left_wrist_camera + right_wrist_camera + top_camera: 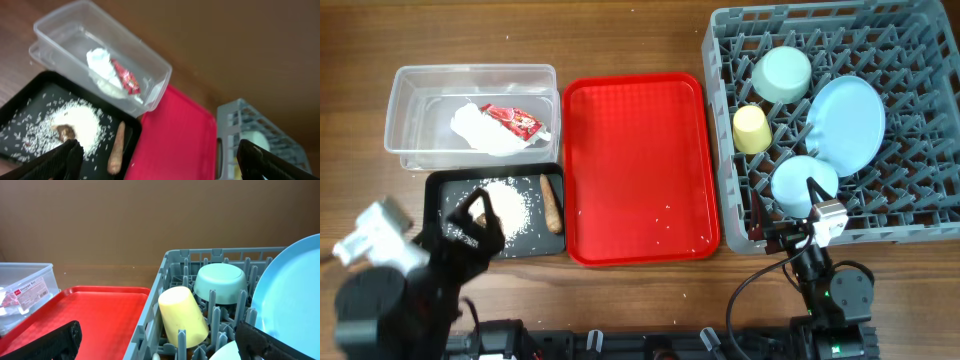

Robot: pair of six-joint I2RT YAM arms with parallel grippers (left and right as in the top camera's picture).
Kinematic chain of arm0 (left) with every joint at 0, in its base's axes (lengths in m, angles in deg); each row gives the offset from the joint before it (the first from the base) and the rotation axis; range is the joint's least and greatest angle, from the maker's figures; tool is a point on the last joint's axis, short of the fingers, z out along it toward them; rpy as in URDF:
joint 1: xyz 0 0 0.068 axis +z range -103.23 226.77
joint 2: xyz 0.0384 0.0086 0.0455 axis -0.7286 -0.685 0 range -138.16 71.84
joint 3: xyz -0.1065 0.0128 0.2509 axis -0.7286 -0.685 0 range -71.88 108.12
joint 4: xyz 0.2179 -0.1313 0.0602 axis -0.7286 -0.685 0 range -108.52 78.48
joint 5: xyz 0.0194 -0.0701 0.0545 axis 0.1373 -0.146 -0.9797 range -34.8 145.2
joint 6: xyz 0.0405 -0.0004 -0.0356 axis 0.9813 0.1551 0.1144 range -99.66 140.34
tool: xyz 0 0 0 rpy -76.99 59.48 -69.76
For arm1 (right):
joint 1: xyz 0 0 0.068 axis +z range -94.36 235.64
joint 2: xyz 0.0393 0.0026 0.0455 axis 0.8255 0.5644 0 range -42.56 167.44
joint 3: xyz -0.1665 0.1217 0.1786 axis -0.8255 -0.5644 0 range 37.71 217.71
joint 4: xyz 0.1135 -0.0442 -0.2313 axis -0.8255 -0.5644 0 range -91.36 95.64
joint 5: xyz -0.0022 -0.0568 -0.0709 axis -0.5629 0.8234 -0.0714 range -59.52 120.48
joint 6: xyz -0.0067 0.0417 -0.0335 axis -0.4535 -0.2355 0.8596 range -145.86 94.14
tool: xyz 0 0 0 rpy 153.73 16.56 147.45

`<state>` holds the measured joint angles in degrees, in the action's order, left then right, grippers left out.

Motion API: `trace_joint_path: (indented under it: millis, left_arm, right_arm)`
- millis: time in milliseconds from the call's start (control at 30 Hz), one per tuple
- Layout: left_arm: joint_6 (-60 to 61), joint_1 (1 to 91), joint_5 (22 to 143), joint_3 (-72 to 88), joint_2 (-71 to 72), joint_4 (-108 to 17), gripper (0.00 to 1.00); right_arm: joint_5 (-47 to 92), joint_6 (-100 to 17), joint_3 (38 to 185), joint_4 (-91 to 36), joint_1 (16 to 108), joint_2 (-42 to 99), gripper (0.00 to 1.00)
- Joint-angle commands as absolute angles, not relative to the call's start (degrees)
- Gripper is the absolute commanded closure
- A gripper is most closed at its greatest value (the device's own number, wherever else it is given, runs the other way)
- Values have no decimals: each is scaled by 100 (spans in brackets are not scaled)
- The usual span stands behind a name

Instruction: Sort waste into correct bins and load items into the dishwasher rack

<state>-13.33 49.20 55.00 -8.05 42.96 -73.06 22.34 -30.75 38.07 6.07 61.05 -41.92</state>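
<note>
A crumpled white napkin (480,130) and a small red wrapper (512,121) are held in the clear tub (410,150) on the table's (620,310) left side. Just in front, white crumbs (510,208) with a brown lump (64,132) are spread in the black tray (438,215), and a brown stick (551,203) is laid along its right edge. In the grey rack (920,215), the pale green bowl (781,74), yellow cup (752,129) and small blue bowl (803,184) are lined along the left edge, and the light blue plate (847,122) is propped mid-rack.

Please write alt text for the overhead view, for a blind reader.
Grey dishwasher rack at right holds a plate, a green bowl, a blue bowl and a yellow cup. Red tray in the middle; clear tub and black tray holding waste at left.
</note>
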Motion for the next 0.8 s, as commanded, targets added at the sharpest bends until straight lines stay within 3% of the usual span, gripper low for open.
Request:
trace_joint_path:
  millis: [0, 267, 600, 767]
  left_arm:
    - [-1263, 4962, 5358, -836, 4950, -7581, 0]
    - [-1270, 4962, 5336, -2335, 6045, -7559, 0]
    - [-1355, 4966, 5863, -4840, 7166, -3083, 0]
    - [-1353, 4966, 5836, -5463, 7166, -1778, 0]
  right_arm:
    - [2140, -3053, 3800, 633, 6088, -4235, 0]
    - [2140, -3053, 3800, 633, 6088, -4235, 0]
    - [2140, -3053, 3800, 633, 6088, -4235, 0]
    - [2140, -3051, 3800, 633, 6088, -4235, 0]
